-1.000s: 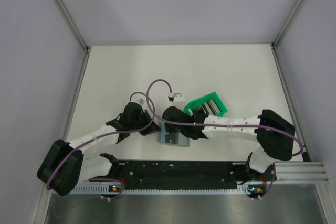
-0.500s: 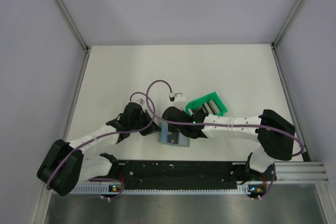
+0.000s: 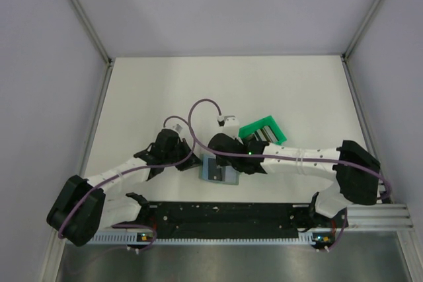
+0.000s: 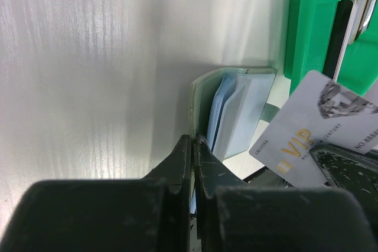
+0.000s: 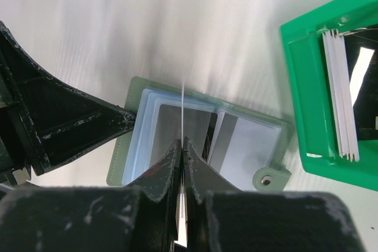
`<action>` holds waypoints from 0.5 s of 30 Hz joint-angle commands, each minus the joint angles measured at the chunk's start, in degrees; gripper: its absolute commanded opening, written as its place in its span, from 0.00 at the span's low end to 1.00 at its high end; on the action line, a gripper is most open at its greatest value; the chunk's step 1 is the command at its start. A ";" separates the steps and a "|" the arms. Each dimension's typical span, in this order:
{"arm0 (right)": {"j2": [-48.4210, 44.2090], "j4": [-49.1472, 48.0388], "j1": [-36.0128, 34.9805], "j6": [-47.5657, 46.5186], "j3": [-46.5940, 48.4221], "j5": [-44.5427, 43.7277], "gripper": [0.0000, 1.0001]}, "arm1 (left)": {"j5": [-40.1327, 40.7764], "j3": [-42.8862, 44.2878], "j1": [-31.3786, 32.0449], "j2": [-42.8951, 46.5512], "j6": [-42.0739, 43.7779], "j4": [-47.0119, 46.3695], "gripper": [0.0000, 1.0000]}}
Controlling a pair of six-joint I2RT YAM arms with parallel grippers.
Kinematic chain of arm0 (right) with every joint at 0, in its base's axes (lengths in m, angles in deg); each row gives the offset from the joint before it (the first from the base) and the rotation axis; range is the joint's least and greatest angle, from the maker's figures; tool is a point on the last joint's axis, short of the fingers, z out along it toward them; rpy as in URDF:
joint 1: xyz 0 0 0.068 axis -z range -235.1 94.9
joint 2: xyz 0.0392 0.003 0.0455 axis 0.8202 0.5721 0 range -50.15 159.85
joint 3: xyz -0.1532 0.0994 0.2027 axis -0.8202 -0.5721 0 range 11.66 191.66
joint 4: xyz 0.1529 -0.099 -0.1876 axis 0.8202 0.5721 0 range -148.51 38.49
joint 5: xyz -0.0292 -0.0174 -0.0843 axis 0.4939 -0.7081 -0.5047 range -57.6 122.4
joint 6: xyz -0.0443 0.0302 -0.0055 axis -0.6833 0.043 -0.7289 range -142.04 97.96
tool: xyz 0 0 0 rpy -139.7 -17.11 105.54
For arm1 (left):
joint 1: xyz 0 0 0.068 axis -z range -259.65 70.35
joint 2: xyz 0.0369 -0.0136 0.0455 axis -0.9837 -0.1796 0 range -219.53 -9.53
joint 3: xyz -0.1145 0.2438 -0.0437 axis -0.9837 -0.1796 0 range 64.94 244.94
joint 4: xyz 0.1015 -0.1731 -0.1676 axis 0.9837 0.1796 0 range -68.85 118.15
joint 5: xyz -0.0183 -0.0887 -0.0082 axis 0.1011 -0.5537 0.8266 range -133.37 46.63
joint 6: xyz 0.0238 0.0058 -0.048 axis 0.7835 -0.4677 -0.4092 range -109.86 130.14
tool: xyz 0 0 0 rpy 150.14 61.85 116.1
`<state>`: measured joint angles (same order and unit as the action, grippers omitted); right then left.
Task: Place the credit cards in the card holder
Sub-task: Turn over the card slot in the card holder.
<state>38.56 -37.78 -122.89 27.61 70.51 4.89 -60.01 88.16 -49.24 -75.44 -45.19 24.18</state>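
Right elbow (image 3: 357, 171) swung outward; right gripper (image 5: 182, 143) pinches thin grey rectangular card (image 4: 312, 127) above grey-green folding wallet (image 5: 237, 146), left gripper (image 4: 193, 143) clamping its edge.

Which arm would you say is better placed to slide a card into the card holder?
Right: the right hand pinches a card edge-on above the open card holder; the left hand is clamped on its edge, steadying it.
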 commanded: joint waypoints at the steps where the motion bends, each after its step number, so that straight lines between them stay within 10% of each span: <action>1: -5.11 2.30 -0.68 0.19 -0.84 -2.99 0.00 | 0.47 0.60 -0.18 -0.10 1.19 -1.62 0.00; 15: -1.35 -5.07 -0.59 0.36 1.09 2.10 0.00 | -0.05 0.51 -0.18 -0.10 1.19 -1.89 0.00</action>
<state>34.71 -36.88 -122.89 28.07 68.56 4.24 -60.01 88.16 -49.24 -75.44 -44.99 24.18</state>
